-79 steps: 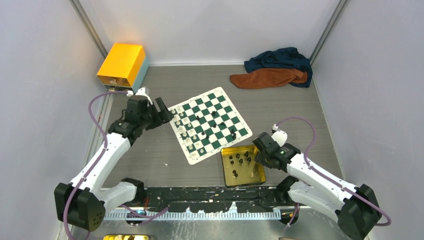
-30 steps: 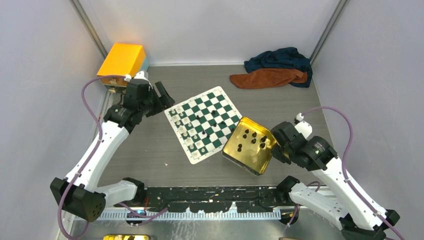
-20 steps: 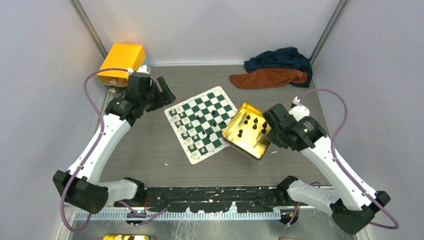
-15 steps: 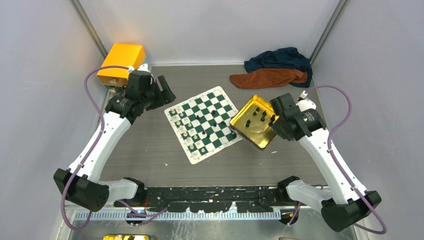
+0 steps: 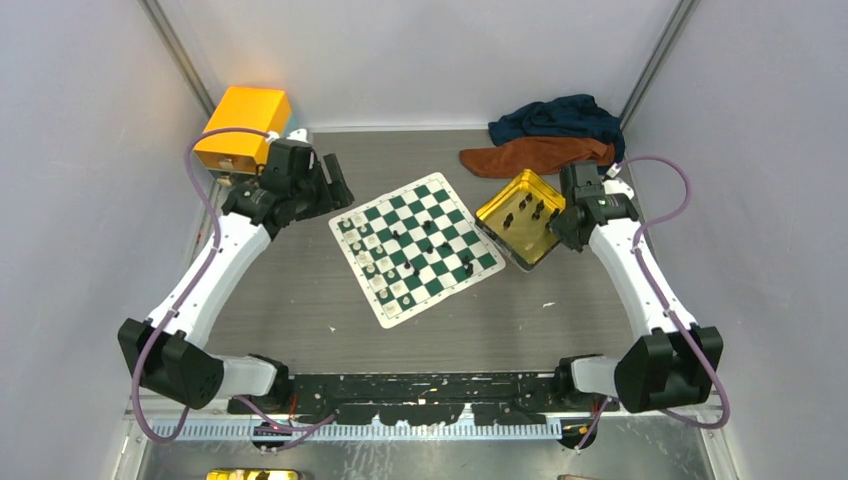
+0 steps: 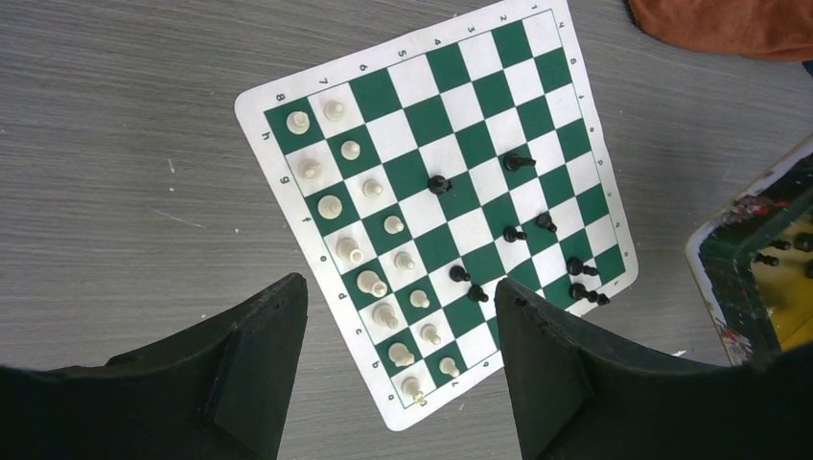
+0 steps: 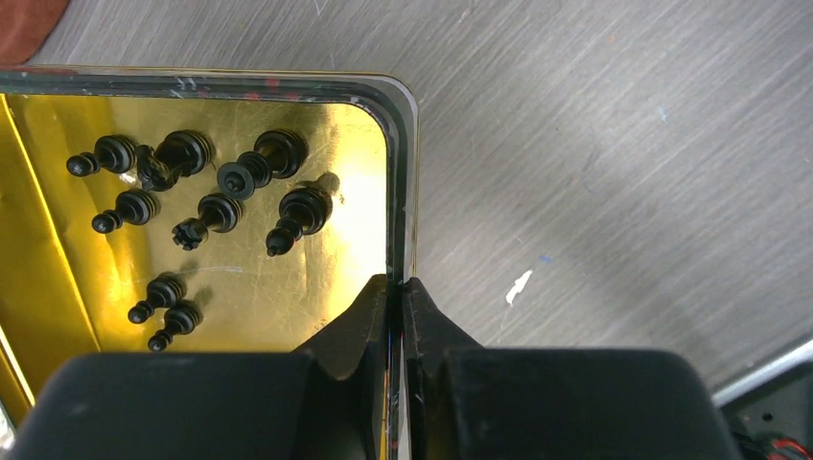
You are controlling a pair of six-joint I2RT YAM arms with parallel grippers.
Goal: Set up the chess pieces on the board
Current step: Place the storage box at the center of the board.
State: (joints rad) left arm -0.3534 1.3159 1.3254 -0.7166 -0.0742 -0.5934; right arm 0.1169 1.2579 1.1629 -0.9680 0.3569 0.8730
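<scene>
Between right gripper (image 7: 395, 287) jaws, clamped, sits the shallow gold square tin (image 7: 398, 144) wall, probably to ferry black chess pieces (image 7: 240, 177) boardward; left gripper (image 6: 400, 289) gapes.

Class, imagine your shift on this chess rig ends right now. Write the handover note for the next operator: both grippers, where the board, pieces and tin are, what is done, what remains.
Left gripper: open, empty, hovering off the left side of the board.
Right gripper: shut on the rim of the gold tin, holding it tilted by the board's far right edge.
Done: cream-white pieces stand in two rows along one board edge.
Left to do: loose black pieces sit scattered on the board, not in rows. Other black pieces lie in the tin. Both lots need lining up along the opposite edge.
</scene>
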